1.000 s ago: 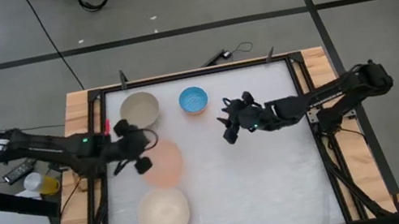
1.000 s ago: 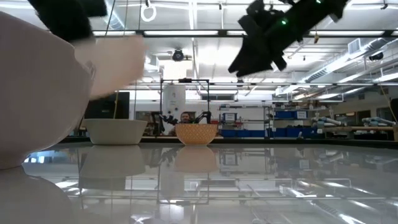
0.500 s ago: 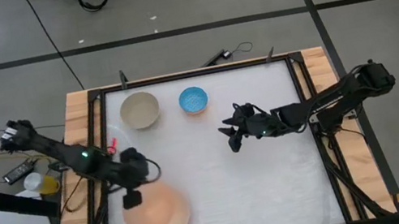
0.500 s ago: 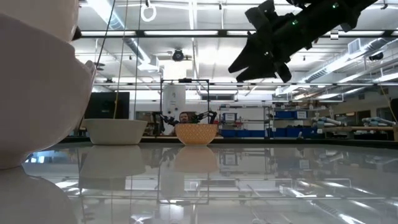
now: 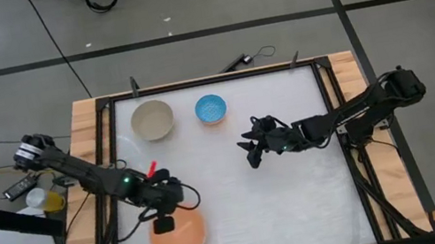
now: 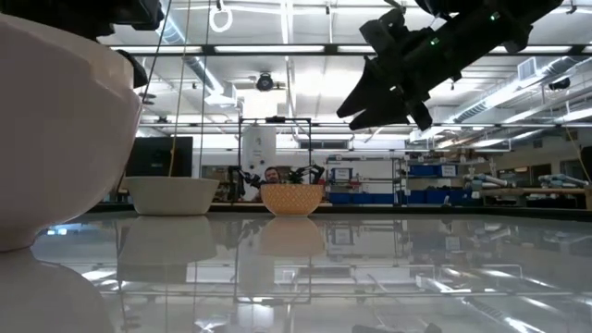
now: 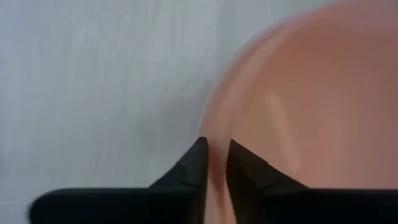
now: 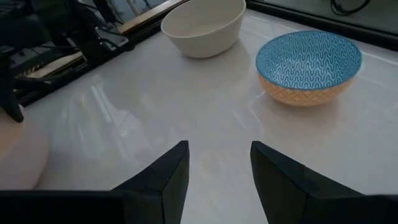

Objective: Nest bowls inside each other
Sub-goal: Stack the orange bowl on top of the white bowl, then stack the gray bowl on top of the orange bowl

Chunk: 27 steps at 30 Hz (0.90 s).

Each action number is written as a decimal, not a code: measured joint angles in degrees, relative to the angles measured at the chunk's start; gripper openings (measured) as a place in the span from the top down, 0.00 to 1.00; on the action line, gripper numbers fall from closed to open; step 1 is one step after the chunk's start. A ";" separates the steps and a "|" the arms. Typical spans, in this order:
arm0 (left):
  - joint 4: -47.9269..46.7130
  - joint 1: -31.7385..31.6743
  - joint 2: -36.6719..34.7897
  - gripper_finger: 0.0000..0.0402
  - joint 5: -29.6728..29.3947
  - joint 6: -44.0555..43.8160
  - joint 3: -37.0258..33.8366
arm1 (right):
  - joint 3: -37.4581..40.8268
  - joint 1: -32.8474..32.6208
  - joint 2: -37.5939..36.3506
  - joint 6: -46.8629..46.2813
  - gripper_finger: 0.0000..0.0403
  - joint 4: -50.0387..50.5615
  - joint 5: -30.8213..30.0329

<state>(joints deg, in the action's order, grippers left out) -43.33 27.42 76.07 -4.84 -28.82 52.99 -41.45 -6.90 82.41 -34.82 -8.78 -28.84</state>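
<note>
The salmon-orange bowl (image 5: 180,241) sits at the table's near left, inside the cream-white bowl (image 6: 55,139), which it covers in the high view. My left gripper (image 5: 164,225) is opening on the salmon bowl's far rim. The grey-beige bowl (image 5: 152,120) and the blue bowl (image 5: 211,108) stand side by side on their bases at the far edge. My right gripper (image 5: 249,149) hovers open above the table's middle, right of centre, with nothing between its fingers (image 8: 168,168). My left gripper is letting go of the salmon bowl's rim (image 7: 214,134) on its far side, one finger inside the bowl and one outside. The fingers come steeply from above. The bowl rests in the cream-white bowl with its mouth up.
A black frame (image 5: 210,81) and wooden edges border the white tabletop. Bare table lies between the far bowls and the near stack, and over the whole right half. The low view shows shelves and a person in the room behind.
My left gripper has carried the salmon bowl from the table's middle left toward the near edge and down. The bowl has gone over the cream-white bowl and now sits in it, hiding it from above. My right gripper has sunk a little and rolled slightly.
</note>
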 joint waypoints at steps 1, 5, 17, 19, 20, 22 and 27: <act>0.47 0.00 0.03 0.81 -0.11 0.00 0.00 | 0.00 0.06 0.00 0.17 0.56 0.02 -0.02; -0.32 -0.57 -0.70 0.66 0.13 0.00 1.09 | 0.00 0.05 0.00 0.30 0.56 0.96 -0.02; -3.93 -0.69 -3.45 0.42 -15.05 0.16 3.63 | -0.02 0.03 4.28 -1.20 0.56 1.21 -0.56; -2.53 -0.15 -3.84 0.42 -18.94 1.28 3.61 | 0.00 0.02 6.16 -1.61 0.56 0.71 0.40; -1.52 0.19 -4.26 0.42 -20.84 1.85 3.61 | 0.00 0.03 6.99 -1.80 0.56 0.02 0.69; 0.68 0.76 -5.43 0.42 -24.16 3.22 3.61 | 0.00 0.18 8.33 -2.38 0.56 -1.37 1.51; 2.97 1.73 -10.29 0.42 -30.82 5.77 2.40 | 0.00 0.31 10.21 -2.23 0.56 -5.06 3.44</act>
<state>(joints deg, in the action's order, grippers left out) -40.36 29.15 65.78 -35.65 -23.05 55.39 -41.45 -6.59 92.62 -37.05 -13.84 -25.39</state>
